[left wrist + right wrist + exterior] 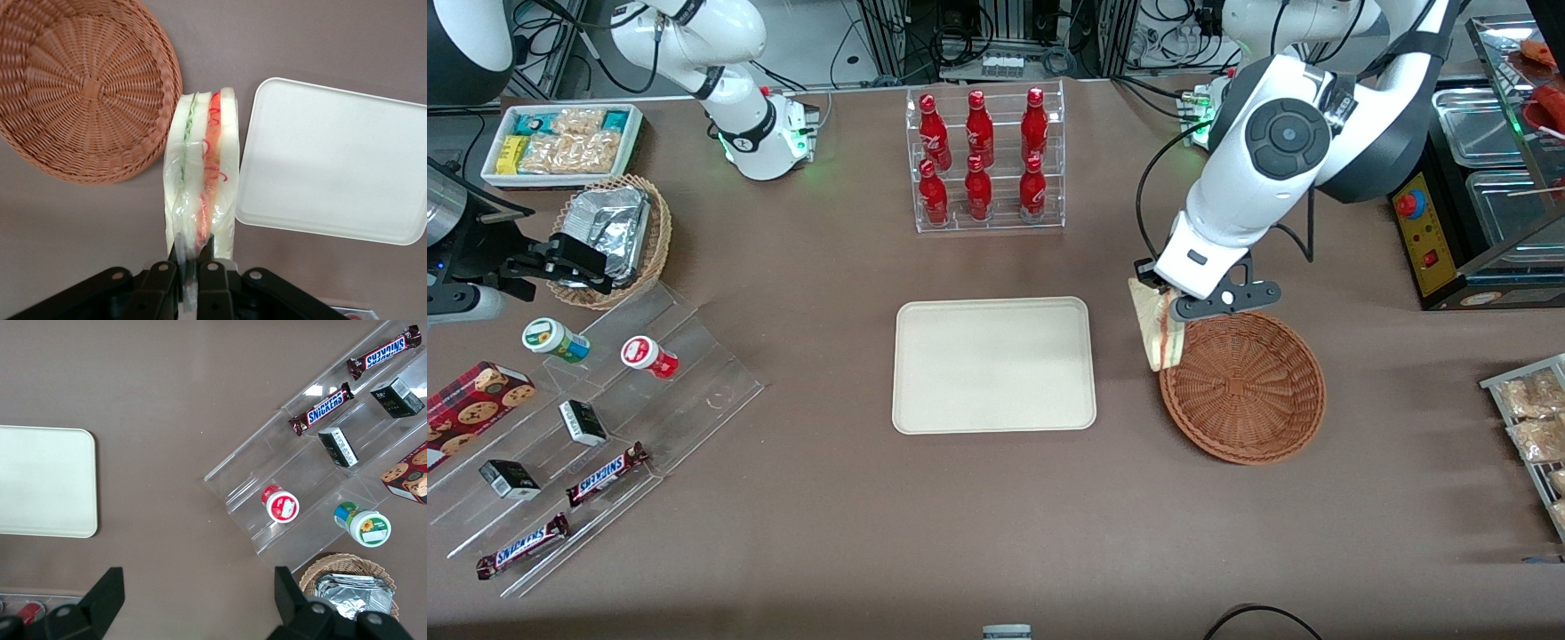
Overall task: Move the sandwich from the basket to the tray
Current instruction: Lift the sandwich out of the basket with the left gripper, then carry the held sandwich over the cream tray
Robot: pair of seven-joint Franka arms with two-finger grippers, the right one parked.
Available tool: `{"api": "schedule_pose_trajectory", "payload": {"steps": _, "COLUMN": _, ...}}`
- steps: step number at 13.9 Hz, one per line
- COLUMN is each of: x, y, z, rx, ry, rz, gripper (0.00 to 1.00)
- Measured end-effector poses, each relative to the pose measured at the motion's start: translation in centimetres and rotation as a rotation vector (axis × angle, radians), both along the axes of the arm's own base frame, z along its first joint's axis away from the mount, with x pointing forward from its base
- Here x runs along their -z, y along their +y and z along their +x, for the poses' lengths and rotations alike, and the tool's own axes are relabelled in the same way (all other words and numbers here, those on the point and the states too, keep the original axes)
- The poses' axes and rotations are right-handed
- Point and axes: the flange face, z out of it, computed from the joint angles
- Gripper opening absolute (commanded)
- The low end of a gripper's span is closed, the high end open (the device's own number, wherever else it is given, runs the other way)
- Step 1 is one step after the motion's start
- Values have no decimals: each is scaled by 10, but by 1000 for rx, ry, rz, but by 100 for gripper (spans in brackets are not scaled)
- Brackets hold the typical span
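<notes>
The tray [994, 364] lies flat at mid-table; just beside it the sandwich [1161, 333] hangs in the air, between tray and basket [1243, 387], over the basket's rim; the gripper [1172, 307] points down from the bent left arm, jaws pinching the sandwich's wrapped top edge.

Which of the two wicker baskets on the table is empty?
The reddish-brown basket beside the tray is empty; the gripper holds the sandwich above its rim. The tan basket holds foil containers.

Brown table [996, 498]; cabled racks [996, 36] along its edge.
</notes>
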Motion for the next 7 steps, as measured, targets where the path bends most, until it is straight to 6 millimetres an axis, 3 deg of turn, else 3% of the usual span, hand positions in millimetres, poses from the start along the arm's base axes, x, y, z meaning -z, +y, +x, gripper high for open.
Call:
{"api": "schedule_pose_trajectory", "payload": {"steps": 3, "x": 22, "y": -35, "z": -4, "rx": -12, "ry": 6, "rz": -32, "gripper": 0}}
{"api": "schedule_pose_trajectory", "payload": {"steps": 7, "x": 50, "y": -98, "z": -34, "rx": 9, "ry": 12, "rz": -13, "gripper": 0}}
